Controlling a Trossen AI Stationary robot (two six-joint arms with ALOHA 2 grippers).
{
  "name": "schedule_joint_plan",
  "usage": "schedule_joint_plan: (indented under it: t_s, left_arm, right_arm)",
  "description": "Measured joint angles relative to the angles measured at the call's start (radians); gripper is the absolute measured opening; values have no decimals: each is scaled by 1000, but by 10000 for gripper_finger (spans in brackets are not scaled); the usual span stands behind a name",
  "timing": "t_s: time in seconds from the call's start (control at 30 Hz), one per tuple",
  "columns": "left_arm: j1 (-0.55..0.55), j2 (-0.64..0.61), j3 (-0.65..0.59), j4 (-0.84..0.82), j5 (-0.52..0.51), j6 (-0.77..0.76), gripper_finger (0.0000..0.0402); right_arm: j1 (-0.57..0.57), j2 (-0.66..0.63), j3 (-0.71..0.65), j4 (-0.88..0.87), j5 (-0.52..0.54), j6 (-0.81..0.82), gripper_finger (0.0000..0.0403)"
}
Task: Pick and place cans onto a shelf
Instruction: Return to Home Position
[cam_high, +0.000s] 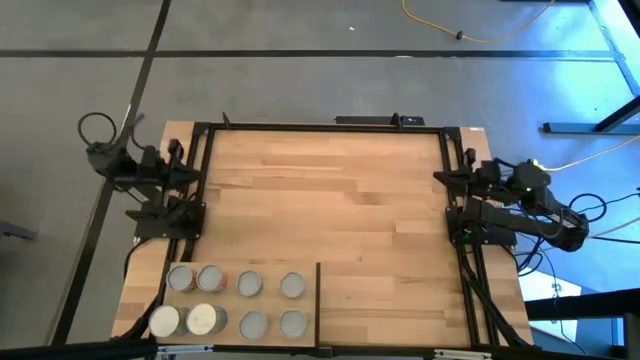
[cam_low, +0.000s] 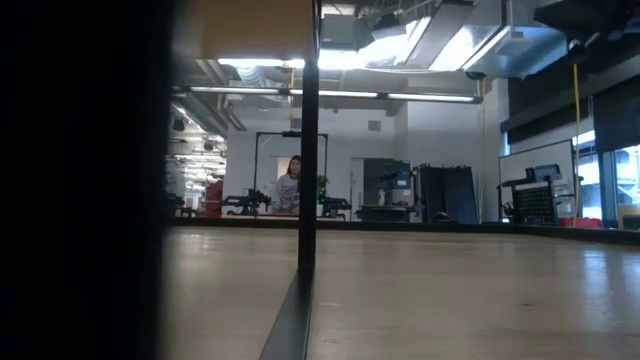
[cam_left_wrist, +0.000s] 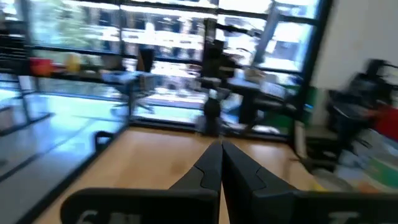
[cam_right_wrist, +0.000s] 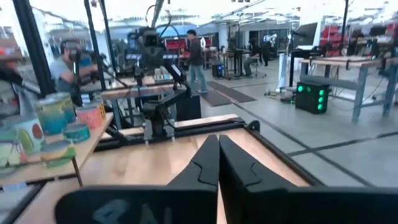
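Silver cans seen overhead, low view shows person

Left claw and right claw closed, arms folded at opposite sides.

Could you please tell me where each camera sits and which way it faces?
High view: overhead, straight down on the planked wooden table; left arm, right arm, round silver-topped metal cans.
Low view: tabletop height, level into the room; no arm shows.
Left wrist view: behind the shut left gripper, facing across the table.
Right wrist view: behind the shut right gripper, facing the left arm.
High and low views share the thin black upright edge.
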Motion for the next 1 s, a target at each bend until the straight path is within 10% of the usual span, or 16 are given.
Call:
schedule_joint_plan:
  t_s: [0.43, 1.0]
  left_arm:
    - [0, 0, -236, 301, 193, 0, 0]
    - [0, 0, -395, 391, 251, 0, 0]
  right_arm:
    - [0, 19, -302, 414, -165, 49, 3]
    - [0, 19, -406, 467, -170, 44, 6]
